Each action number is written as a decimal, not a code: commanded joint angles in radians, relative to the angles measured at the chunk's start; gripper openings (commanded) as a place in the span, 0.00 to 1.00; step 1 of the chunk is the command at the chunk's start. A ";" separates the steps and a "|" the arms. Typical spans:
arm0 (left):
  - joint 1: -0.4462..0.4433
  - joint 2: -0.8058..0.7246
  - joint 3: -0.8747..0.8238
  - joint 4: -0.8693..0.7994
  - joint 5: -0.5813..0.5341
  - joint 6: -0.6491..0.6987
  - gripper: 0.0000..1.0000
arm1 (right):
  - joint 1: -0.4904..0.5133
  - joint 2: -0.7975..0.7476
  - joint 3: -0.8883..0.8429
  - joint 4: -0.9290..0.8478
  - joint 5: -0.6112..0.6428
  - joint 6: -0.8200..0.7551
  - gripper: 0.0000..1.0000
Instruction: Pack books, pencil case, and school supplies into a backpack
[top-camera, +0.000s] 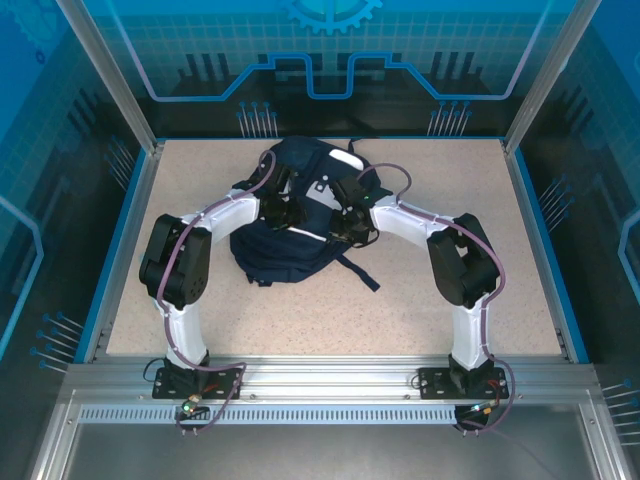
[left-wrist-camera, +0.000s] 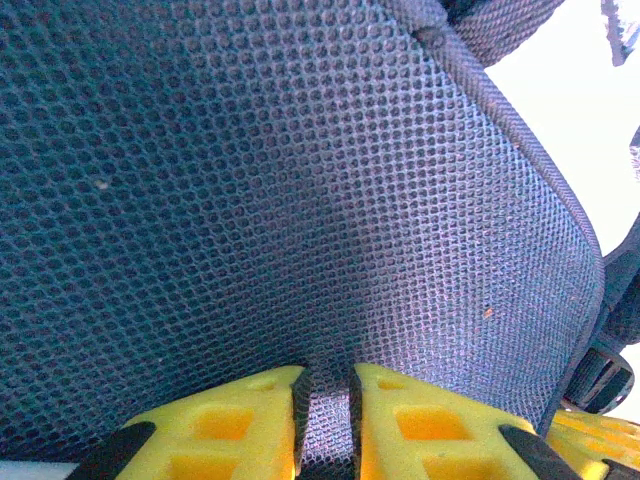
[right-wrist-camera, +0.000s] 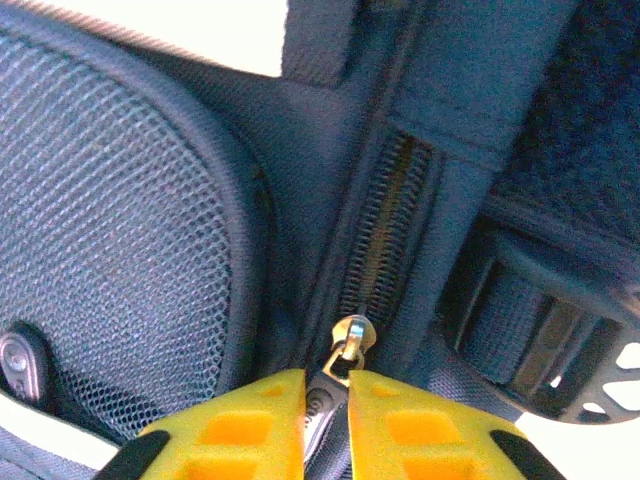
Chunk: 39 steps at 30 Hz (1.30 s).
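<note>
The navy-blue backpack (top-camera: 290, 258) lies in the middle of the table with both arms reaching onto it. My left gripper (top-camera: 288, 214) (left-wrist-camera: 327, 378) is shut on a fold of the backpack's mesh back panel (left-wrist-camera: 300, 180), pinched between the yellow fingers (left-wrist-camera: 250, 410). My right gripper (top-camera: 342, 226) (right-wrist-camera: 327, 388) is shut on the metal zipper pull (right-wrist-camera: 322, 408), just below the slider (right-wrist-camera: 351, 335) on a closed run of zipper teeth (right-wrist-camera: 385, 230). The books, pencil case and school supplies are out of view.
A dark strap (top-camera: 360, 272) trails from the backpack toward the front right. A plastic buckle (right-wrist-camera: 545, 350) sits right of the zipper. The speckled tabletop (top-camera: 200, 320) is bounded by a blue rim and metal frame posts (top-camera: 108, 75).
</note>
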 joint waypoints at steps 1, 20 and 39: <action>-0.019 0.070 -0.021 -0.041 -0.001 0.011 0.22 | -0.012 0.012 -0.024 -0.034 -0.022 -0.010 0.16; -0.021 0.068 -0.013 -0.051 -0.001 0.015 0.22 | -0.016 0.045 -0.037 0.010 -0.095 -0.035 0.27; -0.058 -0.044 -0.003 0.007 0.130 0.051 0.27 | -0.039 -0.150 -0.236 0.140 -0.321 -0.209 0.00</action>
